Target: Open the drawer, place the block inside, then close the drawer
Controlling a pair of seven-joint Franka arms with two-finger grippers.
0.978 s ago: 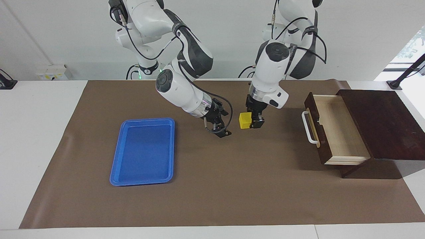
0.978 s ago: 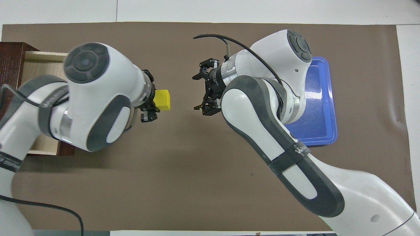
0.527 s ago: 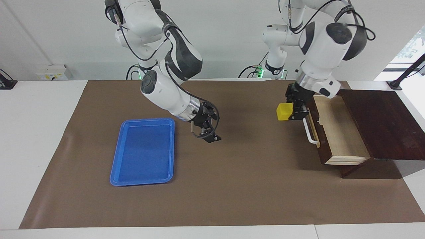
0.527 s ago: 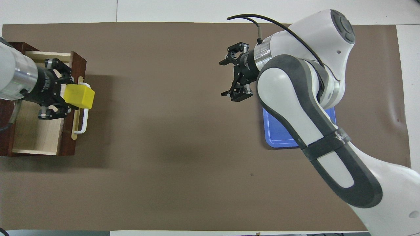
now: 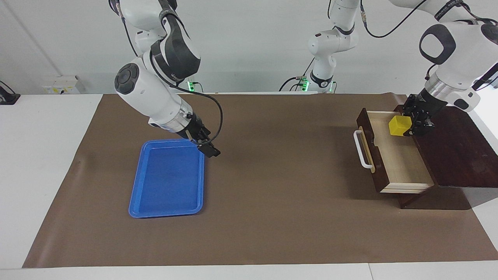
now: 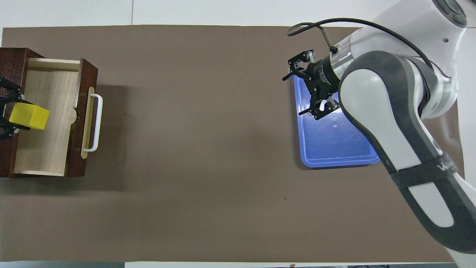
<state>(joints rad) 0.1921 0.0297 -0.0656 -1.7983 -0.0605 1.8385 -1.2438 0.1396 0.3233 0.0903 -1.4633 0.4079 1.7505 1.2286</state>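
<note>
The dark wooden drawer (image 5: 393, 159) stands pulled open at the left arm's end of the table, showing its pale interior (image 6: 46, 141) and white bar handle (image 5: 362, 150). My left gripper (image 5: 409, 125) is shut on the yellow block (image 5: 399, 125) and holds it in the air over the drawer's interior, on the box's side. In the overhead view the block (image 6: 29, 116) shows over the drawer, with only the tips of the left gripper (image 6: 8, 117) at the picture's edge. My right gripper (image 5: 209, 149) is open and empty over the blue tray's edge.
The blue tray (image 5: 168, 212) lies on the brown mat (image 5: 272, 217) toward the right arm's end; it also shows in the overhead view (image 6: 336, 160). The dark box's top (image 5: 451, 147) lies beside the open drawer. The right gripper (image 6: 302, 92) hangs over the tray's corner.
My left gripper has carried the yellow block from mid-table, past the drawer's handle, to over the drawer's interior. My right gripper has drawn back from mid-table to the tray, still open.
</note>
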